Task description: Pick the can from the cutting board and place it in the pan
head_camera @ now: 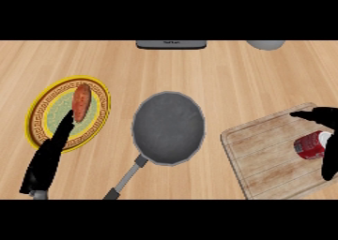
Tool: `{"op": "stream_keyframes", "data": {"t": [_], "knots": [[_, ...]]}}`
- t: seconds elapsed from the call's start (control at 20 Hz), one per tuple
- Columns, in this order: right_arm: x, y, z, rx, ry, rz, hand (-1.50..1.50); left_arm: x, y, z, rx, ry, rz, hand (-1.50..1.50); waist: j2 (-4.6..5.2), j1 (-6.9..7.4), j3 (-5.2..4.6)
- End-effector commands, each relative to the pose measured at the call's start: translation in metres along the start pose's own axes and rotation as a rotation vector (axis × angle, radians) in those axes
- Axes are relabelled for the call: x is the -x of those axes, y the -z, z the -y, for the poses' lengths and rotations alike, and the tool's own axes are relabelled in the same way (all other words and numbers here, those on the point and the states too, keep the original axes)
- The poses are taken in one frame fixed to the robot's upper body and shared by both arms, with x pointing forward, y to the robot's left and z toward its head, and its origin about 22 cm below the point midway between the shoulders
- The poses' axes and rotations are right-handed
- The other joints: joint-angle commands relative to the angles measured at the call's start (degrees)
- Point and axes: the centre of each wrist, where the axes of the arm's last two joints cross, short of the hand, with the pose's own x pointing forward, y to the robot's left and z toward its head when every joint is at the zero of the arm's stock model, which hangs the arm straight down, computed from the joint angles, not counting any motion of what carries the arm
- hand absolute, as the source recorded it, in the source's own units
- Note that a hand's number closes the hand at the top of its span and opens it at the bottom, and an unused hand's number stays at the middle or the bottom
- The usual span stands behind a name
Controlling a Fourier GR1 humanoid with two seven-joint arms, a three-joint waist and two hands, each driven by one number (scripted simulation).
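Head view: the red can [309,146] lies on its side on the wooden cutting board [265,154], at about 3 o'clock in the scene, near the board's right end. The right hand [337,125] brackets it, spread wide. One dark digit reaches out past the can at its 12 o'clock with bare board between them, and another hangs at its 5 o'clock. The can's right end is hidden behind the hand, so contact there cannot be judged.

The grey pan [168,123] sits at the can's 9 o'clock, well apart on the counter [220,70], with nothing in its bowl and its handle pointing to 7 o'clock. Farther toward 9 o'clock a yellow-rimmed plate [34,117] carries a reddish-brown piece of food [81,101]. The left hand [48,161] rests at the view's 8 o'clock, fingers straight, tips over the plate.

The step in hand looks like the grasp: the can is framed but not yet lifted. Next the digits would need to close across its round side, which may roll, then lift it and carry it toward 9 o'clock over the pan's rim.
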Motion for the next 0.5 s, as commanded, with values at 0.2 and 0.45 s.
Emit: {"op": "stream_keyframes", "data": {"t": [0.2,0.45], "knots": [[0.006,0.013,-0.011,-0.014,-0.013,-0.009,-1.5,-0.007,-0.004,-0.003,-0.002,-0.001,-0.008,0.0,-0.02,0.0,0.01],[0.008,0.036,-0.034,0.032,0.064,0.064,1.5,-0.004,-0.006,0.005,-0.004,-0.006,-0.005,0.0,0.0,0.02,0.02]]}}
